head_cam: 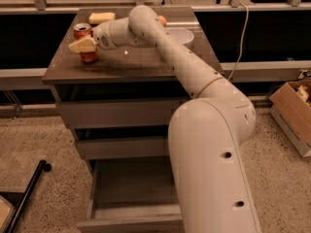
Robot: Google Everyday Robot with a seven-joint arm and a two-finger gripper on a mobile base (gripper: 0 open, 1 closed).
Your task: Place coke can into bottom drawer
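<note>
The coke can (83,31) stands upright on the cabinet top (131,59) near its left edge. My gripper (83,44) is at the can, with its cream tip across the can's middle, so only the silver top and the red base show. The arm reaches in from the lower right over the cabinet. The bottom drawer (130,221) is pulled out below, a shallow tray with nothing in it. The two drawers above it are shut.
A white bowl (180,35) sits at the back right of the cabinet top, partly behind the arm. A yellow sponge-like block (102,17) and an orange fruit (162,19) lie at the back. A cardboard box (293,111) stands on the floor at right, and a black pole (26,198) lies at lower left.
</note>
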